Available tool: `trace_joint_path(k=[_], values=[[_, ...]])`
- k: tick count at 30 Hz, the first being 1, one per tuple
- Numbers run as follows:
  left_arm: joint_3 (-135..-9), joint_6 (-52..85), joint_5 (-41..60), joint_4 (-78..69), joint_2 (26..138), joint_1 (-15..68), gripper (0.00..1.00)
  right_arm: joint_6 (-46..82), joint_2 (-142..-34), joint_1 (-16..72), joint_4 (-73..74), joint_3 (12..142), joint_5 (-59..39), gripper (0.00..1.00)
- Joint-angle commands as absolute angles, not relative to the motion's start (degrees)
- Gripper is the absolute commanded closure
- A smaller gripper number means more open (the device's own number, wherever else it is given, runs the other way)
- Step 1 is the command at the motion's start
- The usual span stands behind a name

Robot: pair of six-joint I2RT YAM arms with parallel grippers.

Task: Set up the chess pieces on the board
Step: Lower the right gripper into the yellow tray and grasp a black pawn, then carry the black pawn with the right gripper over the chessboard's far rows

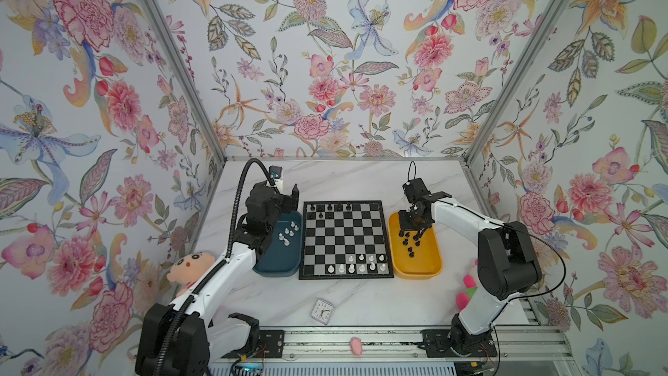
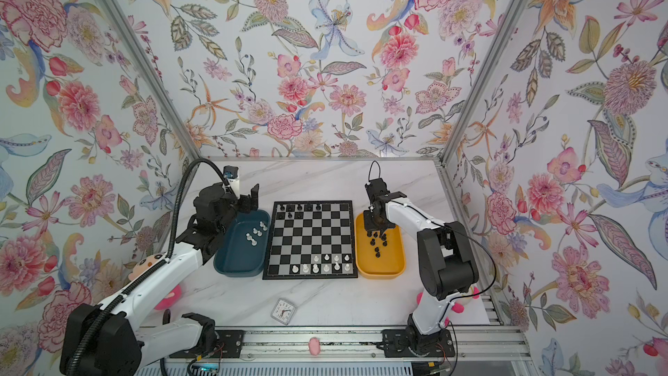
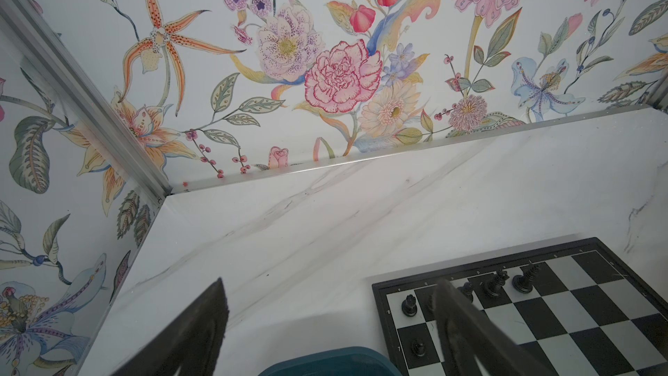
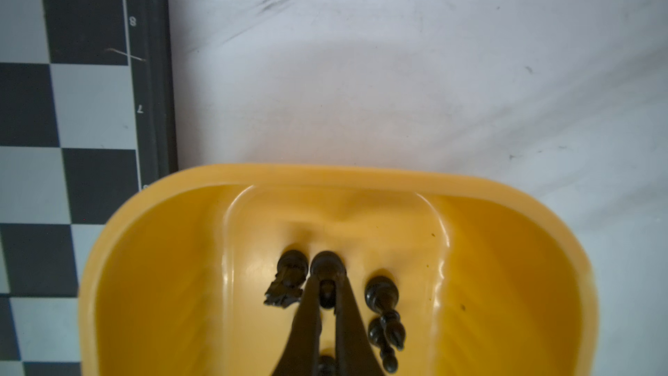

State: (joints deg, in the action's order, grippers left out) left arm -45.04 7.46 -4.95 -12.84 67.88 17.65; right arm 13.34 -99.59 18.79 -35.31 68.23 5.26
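The board [image 1: 343, 244] [image 2: 311, 244] lies mid-table. Several black chess pieces [image 1: 329, 207] stand on its far rows and several white ones [image 1: 361, 264] on its near rows. More white pieces [image 1: 287, 235] lie in the teal tray [image 1: 278, 265]. Loose black pieces [image 1: 410, 244] lie in the yellow tray [image 1: 419, 271]. My right gripper [image 4: 327, 278] reaches down into the yellow tray [image 4: 506, 247] and is shut on a black pawn [image 4: 327, 265]; a knight [image 4: 287, 280] and other black pieces [image 4: 385, 305] lie beside it. My left gripper [image 3: 330, 283] hangs open and empty over the teal tray's far end, near the board's far left corner [image 3: 383, 283].
A small white clock [image 1: 322, 311] lies in front of the board. A doll [image 1: 188, 269] sits by the left arm and a pink plush [image 1: 466, 291] by the right arm. A pink object [image 1: 356, 346] rests on the front rail. Flowered walls enclose the table.
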Motion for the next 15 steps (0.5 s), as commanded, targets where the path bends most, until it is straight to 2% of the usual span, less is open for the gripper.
trace_joint_path(k=[1,15], values=[[-44.84,6.42,-5.62,-13.16,66.81,18.22,0.10,14.20,-97.41,19.41,-38.55,70.38,6.50,0.95],[-43.59,6.43,-5.51,-13.91,65.44,18.34,0.10,14.96,-96.30,23.99,-47.24,79.55,7.25,0.93]])
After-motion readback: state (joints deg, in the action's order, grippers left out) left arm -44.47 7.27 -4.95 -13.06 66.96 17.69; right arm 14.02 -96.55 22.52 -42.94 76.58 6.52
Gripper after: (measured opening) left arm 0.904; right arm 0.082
